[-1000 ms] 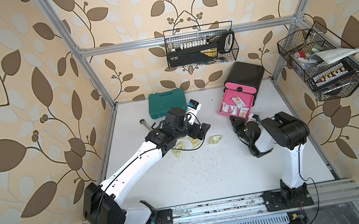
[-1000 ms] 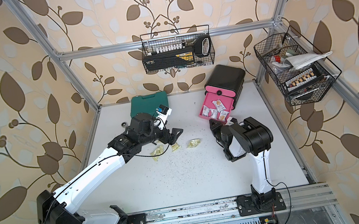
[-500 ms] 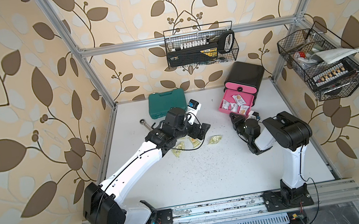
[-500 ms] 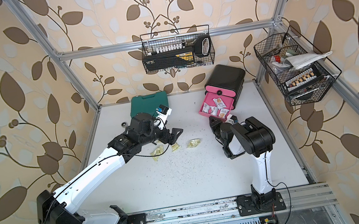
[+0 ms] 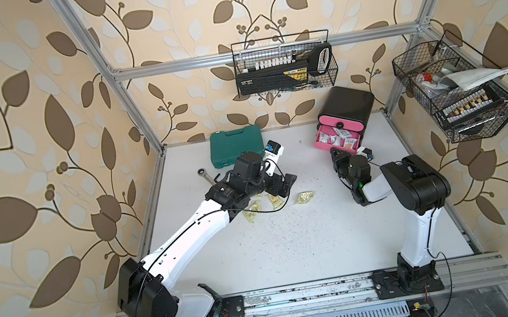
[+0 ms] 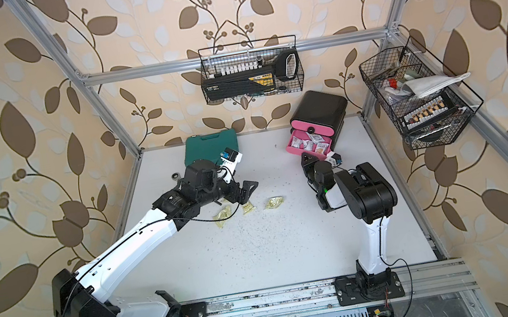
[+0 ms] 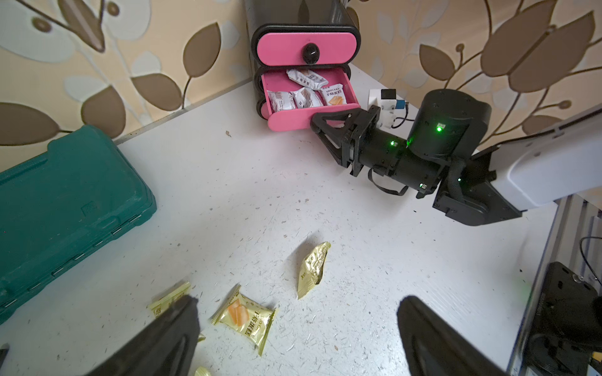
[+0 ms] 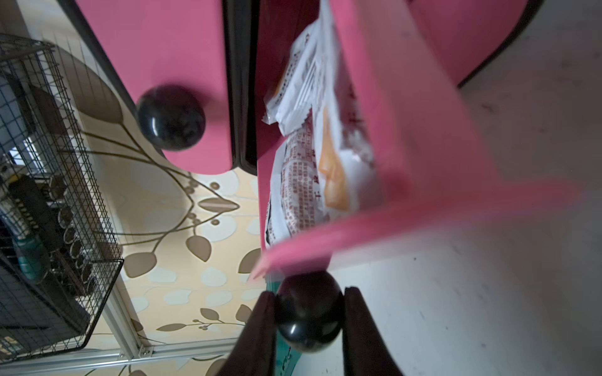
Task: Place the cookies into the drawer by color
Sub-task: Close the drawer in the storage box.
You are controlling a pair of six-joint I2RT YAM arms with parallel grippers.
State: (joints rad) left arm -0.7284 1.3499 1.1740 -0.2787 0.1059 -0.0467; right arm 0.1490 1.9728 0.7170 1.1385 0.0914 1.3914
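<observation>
The drawer cabinet [image 5: 350, 105] is black and stands at the back right. Its middle pink drawer [image 7: 293, 118] is pulled out and holds several white cookies [image 7: 301, 97]. My right gripper [image 8: 309, 294] is shut on that drawer's round black knob [image 8: 309, 322] and appears in both top views [image 5: 335, 154] [image 6: 306, 159]. Four yellow cookies [image 7: 312, 268] [image 7: 244, 317] [image 7: 169, 298] lie on the white table. My left gripper [image 7: 298, 302] hangs open high above the table, holding nothing. In a top view [image 5: 285, 185] the left gripper sits over the yellow cookies [image 5: 304, 197].
A green tool case [image 5: 236, 145] lies at the back left with a silver wrench [image 5: 205, 174] beside it. A wire basket [image 5: 284, 67] hangs on the back wall and another wire basket [image 5: 457, 90] on the right wall. Dark specks cover the table.
My right gripper has moved toward the cabinet with the knob in it, and the open drawer has slid partly inward. The left arm has not moved.
</observation>
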